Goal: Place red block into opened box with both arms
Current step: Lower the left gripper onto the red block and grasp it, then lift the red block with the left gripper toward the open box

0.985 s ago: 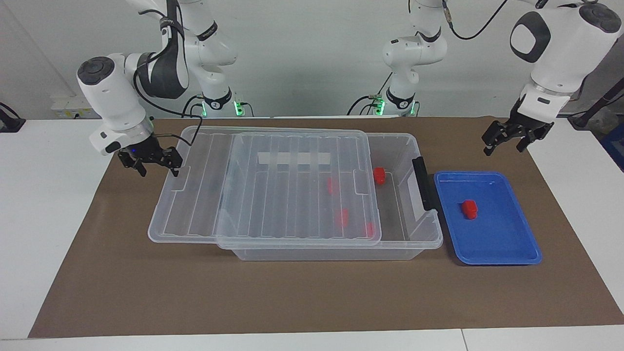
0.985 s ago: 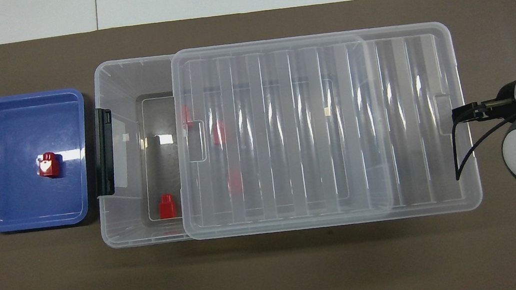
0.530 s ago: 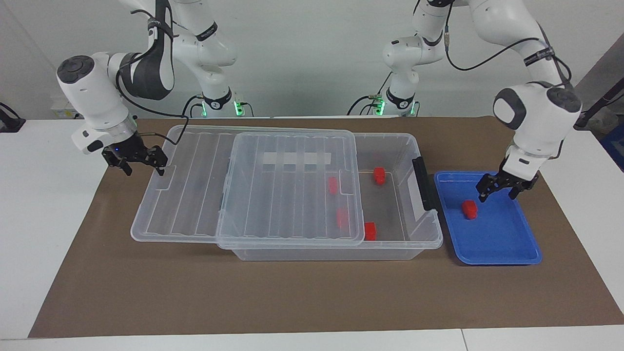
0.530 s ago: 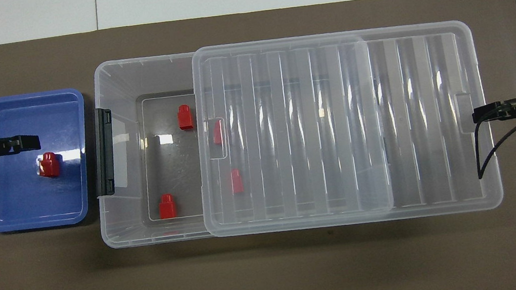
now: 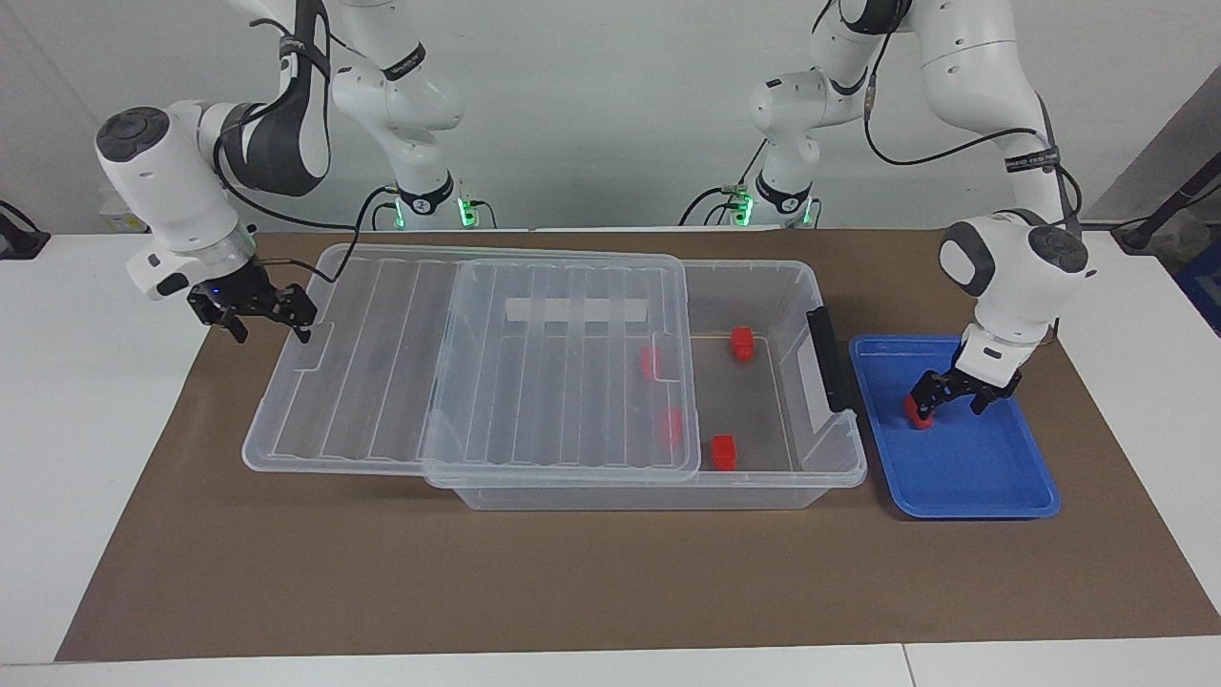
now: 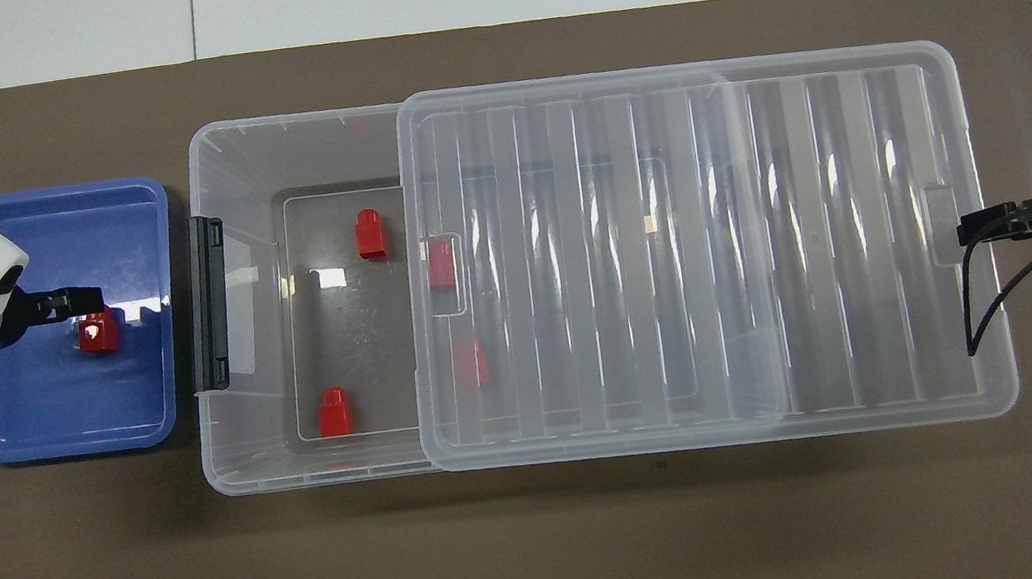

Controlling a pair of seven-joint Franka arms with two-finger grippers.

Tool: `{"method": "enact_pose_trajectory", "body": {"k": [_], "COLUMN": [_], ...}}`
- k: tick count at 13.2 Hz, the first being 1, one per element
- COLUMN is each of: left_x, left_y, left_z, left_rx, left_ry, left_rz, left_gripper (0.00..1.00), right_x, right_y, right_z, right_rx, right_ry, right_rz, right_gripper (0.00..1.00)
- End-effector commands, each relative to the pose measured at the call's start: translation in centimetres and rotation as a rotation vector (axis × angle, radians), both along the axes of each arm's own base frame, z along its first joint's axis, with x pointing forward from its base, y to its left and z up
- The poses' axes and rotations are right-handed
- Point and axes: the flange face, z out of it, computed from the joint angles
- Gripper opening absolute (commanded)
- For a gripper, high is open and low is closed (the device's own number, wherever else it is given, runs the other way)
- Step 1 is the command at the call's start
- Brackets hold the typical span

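A red block (image 5: 914,413) (image 6: 98,334) lies in the blue tray (image 5: 983,477) (image 6: 50,426). My left gripper (image 5: 954,401) (image 6: 86,301) is down in the tray, open, its box-side finger right over the block. The clear box (image 5: 839,463) (image 6: 197,142) is partly uncovered at the tray end. Two red blocks (image 5: 742,343) (image 5: 723,451) lie in its bare part and two more (image 5: 651,363) show through the lid (image 5: 401,363) (image 6: 672,247). My right gripper (image 5: 270,324) (image 6: 972,225) is open at the lid's overhanging end rim, one finger at the tab.
The box's dark latch (image 5: 828,363) (image 6: 207,303) stands between the box and the tray. Everything rests on a brown mat (image 5: 572,592). The lid overhangs the box toward the right arm's end of the table.
The lid has slid toward the right arm's end along with my right gripper, uncovering more of the box. My left gripper has come down from beside the tray onto the block.
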Motion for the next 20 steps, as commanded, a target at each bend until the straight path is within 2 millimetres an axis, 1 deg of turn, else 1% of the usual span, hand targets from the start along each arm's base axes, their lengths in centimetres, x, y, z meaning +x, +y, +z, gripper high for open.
{"method": "enact_pose_trajectory", "body": {"k": [1,2,5,6,8,9,10,11,12,13,15,16,17,18,19,20], "left_x": [-1.6,-2.1,-2.3,-2.3,-2.2,-2.2,-2.4,-2.4,-2.3,-2.1,-1.4,-0.9,-0.4,0.2,0.7,1.0], "left_y": [-0.3,-0.5,-0.8,-0.9,-1.3,-1.4,-1.3,-1.4,-1.4,-1.5,-1.7,-2.1,-2.5,-2.9,-3.3,-3.8], "left_z": [-1.9,-2.3,-2.4,-2.5,-2.4,-2.4,-2.4,-2.3,-2.1,-1.3,1.9,4.4,6.7,9.9,13.1,16.0], "left_rx": [0.002,0.000,-0.001,-0.001,-0.002,-0.003,-0.005,-0.007,-0.014,-0.019,-0.028,-0.031,-0.047,-0.102,-0.162,-0.225], "left_ry": [0.018,0.029,0.040,0.040,0.043,0.044,0.055,0.070,0.089,0.105,0.151,0.175,0.205,0.233,0.242,0.250], "left_rz": [-0.020,-0.022,-0.025,-0.027,-0.030,-0.028,-0.024,-0.023,-0.017,-0.012,0.024,0.029,0.048,0.094,0.156,0.224], "left_gripper": [1.00,1.00,1.00,0.98,0.53,0.29,0.02,0.00,0.00,0.00,0.00,0.00,0.00,0.00,0.00,0.00], "right_x": [-0.6,-0.8,-0.8,-0.8,-0.7,-0.4,-0.2,0.1,0.2,0.2,0.8,1.1,1.5,1.8,2.2,2.8], "right_y": [-1.1,-1.6,-1.9,-2.0,-2.0,-2.0,-1.9,-1.5,-1.1,-0.7,2.3,3.3,5.4,6.9,7.9,8.9], "right_z": [0.2,0.2,0.2,0.3,0.3,1.1,2.0,3.0,4.3,5.3,7.4,8.7,10.1,11.5,13.1,14.2], "right_rx": [-0.011,-0.011,-0.011,-0.012,-0.011,-0.013,-0.015,-0.015,-0.014,-0.017,-0.018,-0.018,-0.016,-0.017,-0.016,-0.012], "right_ry": [-0.014,-0.014,-0.014,-0.015,-0.012,-0.018,-0.029,-0.029,-0.025,-0.023,-0.011,-0.009,-0.006,-0.007,-0.014,-0.019], "right_rz": [0.007,-0.002,-0.008,-0.012,-0.017,-0.020,-0.019,-0.015,-0.032,-0.052,-0.052,-0.071,-0.074,-0.082,-0.094,-0.106], "right_gripper": [0.98,0.98,0.98,0.98,0.99,1.00,1.00,1.00,1.00,1.00,1.00,1.00,1.00,1.00,1.00,1.00]}}
